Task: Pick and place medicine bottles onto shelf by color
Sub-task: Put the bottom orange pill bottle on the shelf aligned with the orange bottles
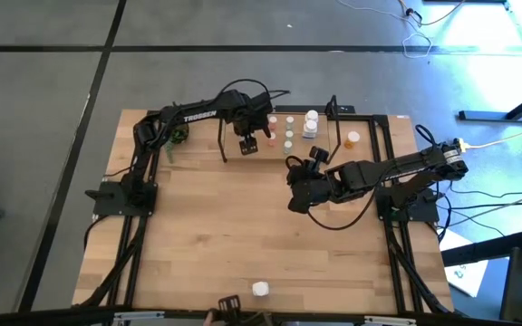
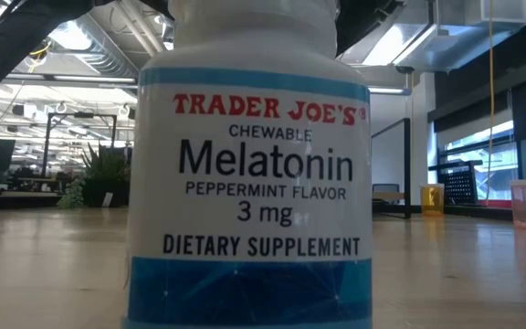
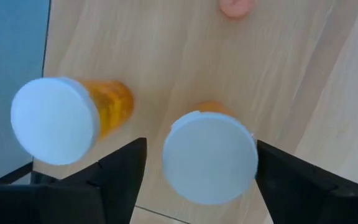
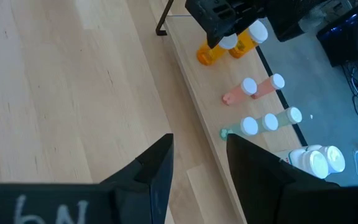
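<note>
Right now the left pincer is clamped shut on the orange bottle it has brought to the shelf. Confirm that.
Not quite. The left wrist view shows the left pincer open, its fingers standing clear on either side of the orange bottle, which stands on the shelf beside another orange one.

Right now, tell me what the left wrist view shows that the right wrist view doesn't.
Only the left wrist view shows the left gripper open around one orange bottle. Only the right wrist view shows the green bottles, white bottles and the empty right gripper. Both show the two orange bottles on the shelf.
</note>
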### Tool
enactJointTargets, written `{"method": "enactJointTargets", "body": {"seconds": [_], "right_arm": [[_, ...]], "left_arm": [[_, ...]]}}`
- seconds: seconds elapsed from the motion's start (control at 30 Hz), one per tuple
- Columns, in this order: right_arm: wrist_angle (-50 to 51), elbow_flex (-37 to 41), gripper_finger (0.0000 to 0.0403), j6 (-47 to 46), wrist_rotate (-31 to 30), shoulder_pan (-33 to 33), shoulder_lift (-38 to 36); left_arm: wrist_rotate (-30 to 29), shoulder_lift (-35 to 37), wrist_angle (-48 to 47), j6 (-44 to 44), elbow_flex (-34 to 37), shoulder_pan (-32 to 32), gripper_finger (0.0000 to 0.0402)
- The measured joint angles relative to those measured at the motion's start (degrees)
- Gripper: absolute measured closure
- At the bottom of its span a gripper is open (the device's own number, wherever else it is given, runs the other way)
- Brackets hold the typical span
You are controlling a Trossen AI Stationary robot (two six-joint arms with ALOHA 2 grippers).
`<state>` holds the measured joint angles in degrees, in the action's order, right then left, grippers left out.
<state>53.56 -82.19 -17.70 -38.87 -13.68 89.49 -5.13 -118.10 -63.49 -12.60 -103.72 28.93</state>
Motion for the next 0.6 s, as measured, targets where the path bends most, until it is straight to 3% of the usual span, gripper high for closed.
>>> {"method": "enactJointTargets", "body": {"seconds": [0.33,0.6], "right_arm": [[-0.07,0.00,0.0251,0.01,0.00,-0.01,0.00],[-0.11,0.00,0.0251,-0.06,0.00,-0.01,0.00]], "left_arm": [[-1.62,0.85,-0.22,-0.71,-0.55,-0.34,0.0118],[-6.26,0.85,-2.17,-1.10,-4.37,-2.43,0.0117]]}}
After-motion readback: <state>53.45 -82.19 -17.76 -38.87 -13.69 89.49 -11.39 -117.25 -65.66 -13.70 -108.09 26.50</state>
